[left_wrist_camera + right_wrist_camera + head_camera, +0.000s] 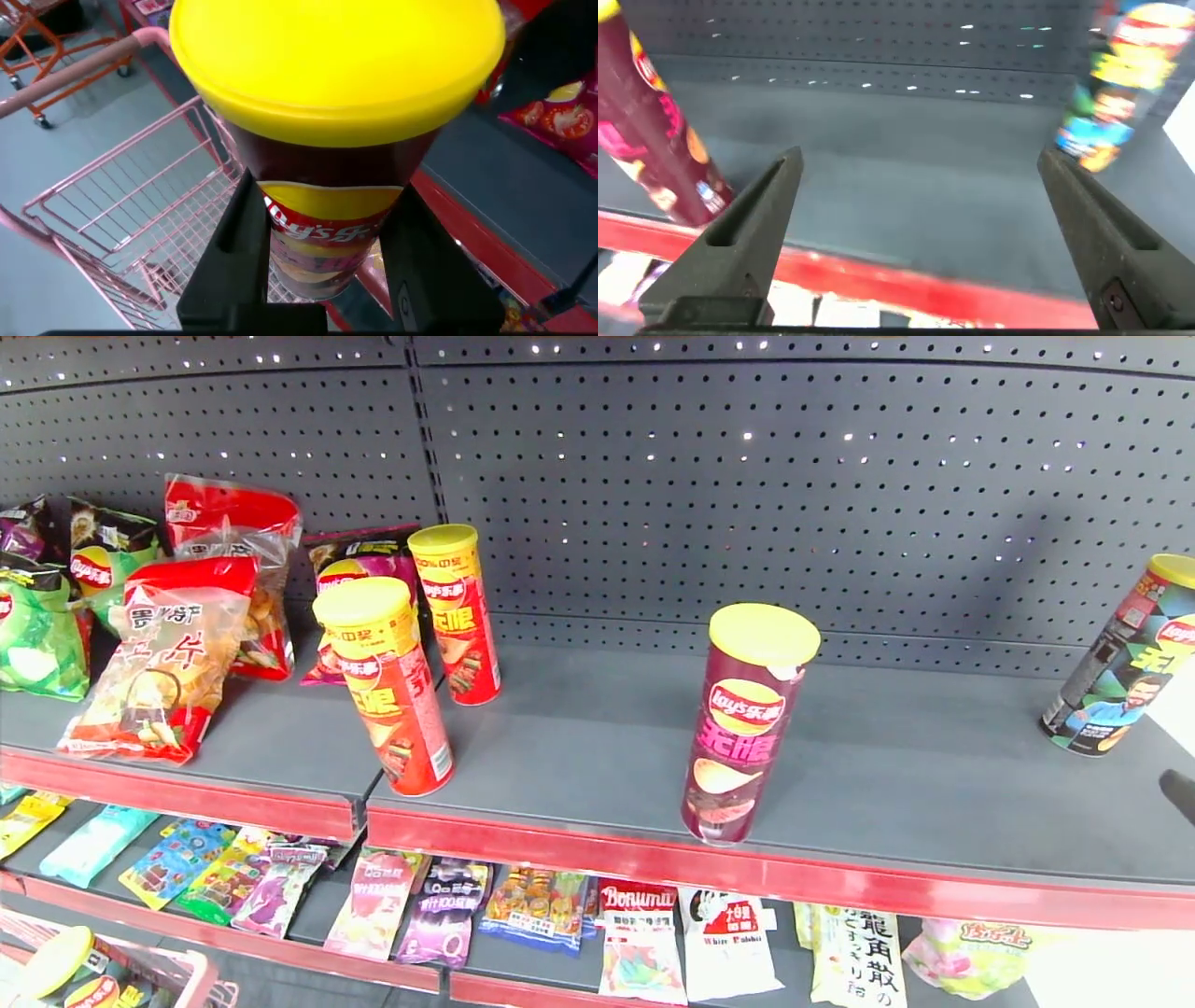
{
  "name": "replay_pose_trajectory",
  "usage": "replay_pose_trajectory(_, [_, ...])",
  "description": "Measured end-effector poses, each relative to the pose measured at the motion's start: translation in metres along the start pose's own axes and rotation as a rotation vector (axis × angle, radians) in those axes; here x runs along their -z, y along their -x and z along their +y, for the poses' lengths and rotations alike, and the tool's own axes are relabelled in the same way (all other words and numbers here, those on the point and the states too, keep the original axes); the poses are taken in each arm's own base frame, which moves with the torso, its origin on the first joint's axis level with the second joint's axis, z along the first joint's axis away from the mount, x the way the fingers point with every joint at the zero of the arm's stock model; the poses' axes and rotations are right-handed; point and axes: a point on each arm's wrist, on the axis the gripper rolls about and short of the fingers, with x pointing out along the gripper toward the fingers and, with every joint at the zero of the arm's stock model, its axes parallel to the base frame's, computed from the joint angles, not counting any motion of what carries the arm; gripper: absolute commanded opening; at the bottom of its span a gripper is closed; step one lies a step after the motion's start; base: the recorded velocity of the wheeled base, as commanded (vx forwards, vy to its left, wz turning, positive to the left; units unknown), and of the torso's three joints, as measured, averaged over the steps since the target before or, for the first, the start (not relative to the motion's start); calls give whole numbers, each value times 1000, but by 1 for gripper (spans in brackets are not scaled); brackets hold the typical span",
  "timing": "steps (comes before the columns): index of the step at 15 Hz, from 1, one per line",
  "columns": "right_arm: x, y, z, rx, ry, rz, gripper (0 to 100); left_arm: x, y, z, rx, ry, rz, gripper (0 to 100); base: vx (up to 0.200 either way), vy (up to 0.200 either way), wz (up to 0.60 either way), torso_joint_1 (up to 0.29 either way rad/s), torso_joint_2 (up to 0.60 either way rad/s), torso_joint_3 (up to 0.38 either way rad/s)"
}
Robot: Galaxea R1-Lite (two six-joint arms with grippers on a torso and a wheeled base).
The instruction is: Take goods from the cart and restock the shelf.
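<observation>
My left gripper (327, 257) is shut on a maroon chip can with a yellow lid (336, 65), one finger on each side of its body, above the pink wire cart (121, 205). My right gripper (920, 163) stands open and empty in front of the grey shelf (906, 205), between a standing maroon can (654, 131) and a black-and-green can (1116, 93). The head view has that maroon can (752, 719) upright near the shelf's front edge, the black-and-green can (1120, 658) at the far right, and two red cans (387, 695) (457, 611) to the left.
Snack bags (168, 653) fill the shelf's left end. A lower shelf holds several candy packets (541, 905). The cart's corner (93, 971) with another yellow-lidded can sits at bottom left. Bare shelf board (934, 756) lies between the maroon and black-and-green cans, backed by pegboard (747, 495).
</observation>
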Motion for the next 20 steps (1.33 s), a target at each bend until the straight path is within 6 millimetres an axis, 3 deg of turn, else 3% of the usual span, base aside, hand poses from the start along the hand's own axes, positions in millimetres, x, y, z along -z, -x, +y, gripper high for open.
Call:
replay_pose_trajectory(2, [19, 22, 4, 43, 11, -36, 100, 0, -3, -3, 74, -2, 19, 0, 0, 0, 0, 0, 0, 0])
replay_pose_trajectory(6, [59, 48, 9, 67, 41, -4, 100, 2, 15, -6, 514, -1, 43, 0, 0, 0, 0, 0, 0, 0])
replay_pose_trajectory(11, [91, 74, 14, 79, 80, 52, 100, 3, 26, -1, 557, 1, 7, 0, 0, 0, 0, 0, 0, 0])
replay_pose_trajectory(15, [92, 78, 14, -81, 72, 46, 100, 3, 28, -1, 562, 0, -2, 0, 0, 0, 0, 0, 0, 0])
replay_pose_trajectory(20, [107, 86, 9, 68, 9, 49, 100, 6, 33, 1, 635, -33, -17, 0, 0, 0, 0, 0, 0, 0])
